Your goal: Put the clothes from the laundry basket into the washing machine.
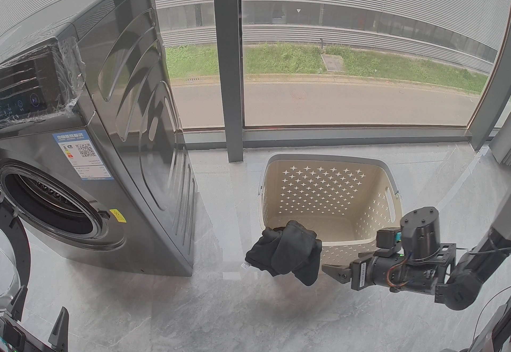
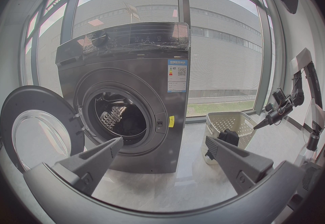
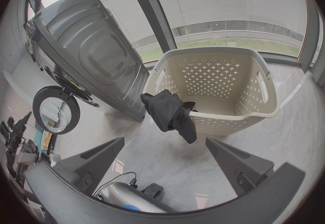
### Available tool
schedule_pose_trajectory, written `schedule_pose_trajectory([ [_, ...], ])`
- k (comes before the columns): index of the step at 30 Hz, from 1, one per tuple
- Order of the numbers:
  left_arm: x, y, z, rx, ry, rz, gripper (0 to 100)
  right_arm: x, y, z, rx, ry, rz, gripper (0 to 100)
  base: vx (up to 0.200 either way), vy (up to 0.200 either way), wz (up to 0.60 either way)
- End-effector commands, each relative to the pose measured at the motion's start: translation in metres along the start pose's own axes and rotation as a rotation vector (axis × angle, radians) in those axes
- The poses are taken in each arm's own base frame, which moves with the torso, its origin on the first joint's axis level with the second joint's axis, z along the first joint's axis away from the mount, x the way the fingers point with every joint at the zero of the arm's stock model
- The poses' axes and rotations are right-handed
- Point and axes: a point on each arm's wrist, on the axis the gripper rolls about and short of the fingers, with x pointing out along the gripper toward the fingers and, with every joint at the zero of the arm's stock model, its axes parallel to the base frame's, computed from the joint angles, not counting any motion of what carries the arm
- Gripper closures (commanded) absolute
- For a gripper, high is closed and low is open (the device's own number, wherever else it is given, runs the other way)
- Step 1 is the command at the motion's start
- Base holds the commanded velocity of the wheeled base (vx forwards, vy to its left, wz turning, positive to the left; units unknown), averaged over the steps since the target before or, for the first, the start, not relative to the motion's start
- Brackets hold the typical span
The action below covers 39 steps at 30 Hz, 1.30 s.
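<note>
Head view: right gripper (image 1: 336, 273) near crumpled black garment (image 1: 287, 253) draped over near rim of cream perforated plastic laundry basket (image 1: 324, 183).
Left wrist view: left gripper (image 2: 166, 155) wide open, empty, facing grey front-loading washing machine (image 2: 135, 65).
Right wrist view: right jaws spread wide, empty; garment beyond tips, untouched.

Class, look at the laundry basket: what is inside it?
The laundry basket shows a bare floor inside; a black garment drapes over its near rim, hiding the corner behind it.
</note>
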Motion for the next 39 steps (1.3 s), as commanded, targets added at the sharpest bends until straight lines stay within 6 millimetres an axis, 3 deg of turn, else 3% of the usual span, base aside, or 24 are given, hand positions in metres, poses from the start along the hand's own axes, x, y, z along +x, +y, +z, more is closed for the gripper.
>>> schedule_pose_trajectory([
  [1, 0.000, 0.000, -0.005, 0.000, -0.001, 0.000, 0, 0.041, -0.001, -0.011, -0.004, 0.061, -0.036, 0, 0.000, 0.000, 0.00],
  [8, 0.000, 0.000, -0.005, 0.000, -0.001, 0.000, 0, 0.067, -0.004, -0.020, -0.019, 0.056, -0.040, 0, 0.000, 0.000, 0.00],
  [18, 0.000, 0.000, -0.004, 0.000, -0.001, -0.003, 0, 0.091, 0.000, -0.007, -0.046, 0.003, -0.026, 0, 0.000, 0.000, 0.00],
  [28, 0.000, 0.000, -0.004, 0.000, 0.001, -0.010, 0, 0.132, -0.005, -0.008, -0.062, -0.012, -0.034, 0, 0.000, 0.000, 0.00],
  [39, 0.000, 0.000, -0.004, 0.000, -0.001, -0.010, 0, 0.150, -0.007, -0.012, -0.073, -0.039, -0.025, 0, 0.000, 0.000, 0.00],
])
